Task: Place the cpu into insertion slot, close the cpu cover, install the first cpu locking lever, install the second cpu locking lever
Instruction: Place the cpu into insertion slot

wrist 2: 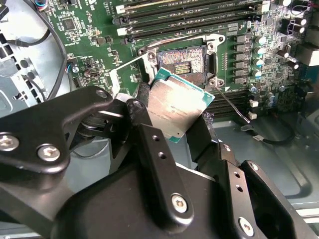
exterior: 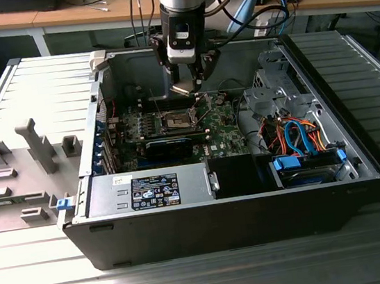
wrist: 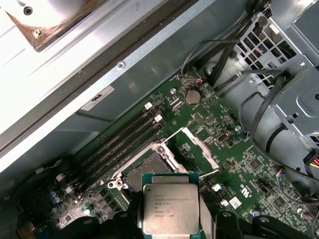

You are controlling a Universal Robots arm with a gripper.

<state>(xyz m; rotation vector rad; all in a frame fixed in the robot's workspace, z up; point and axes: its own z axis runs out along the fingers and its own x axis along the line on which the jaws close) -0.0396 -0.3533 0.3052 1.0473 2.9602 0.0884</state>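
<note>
Hand [exterior: 188,86] pinching the cpu [wrist 2: 179,107] by two opposite edges, held up off the insertion slot [wrist 2: 182,62], not seated. Slot is open: second wrist view shows its bare contact field, with one thin wire locking lever [wrist 2: 233,105] sticking out just beside the slot. First wrist view gives what that one doesn't: cpu [wrist: 171,209] metal top square-on, overlapping one edge of the slot [wrist: 144,174], and the cpu cover [wrist: 199,149] swung up, standing at the slot's side. It also shows the memory slots [wrist: 124,134] on the slot's other side and a coin cell [wrist: 192,96] further off. Exterior view adds context: open computer case [exterior: 221,215] lying on the slatted counter [exterior: 194,281], hand inside it over the board, slot [exterior: 179,121] below the fingertips, orange and blue drive cables [exterior: 294,135] well away from the slot toward the exterior view's right. Hard to make out: in the exterior view the chip is just a pale sliver at the tips, and cover and lever blur into the board. Black fingers [wrist 2: 154,149] hide the cpu's gripped edges in both wrist views. Second lever: can't tell.
</note>
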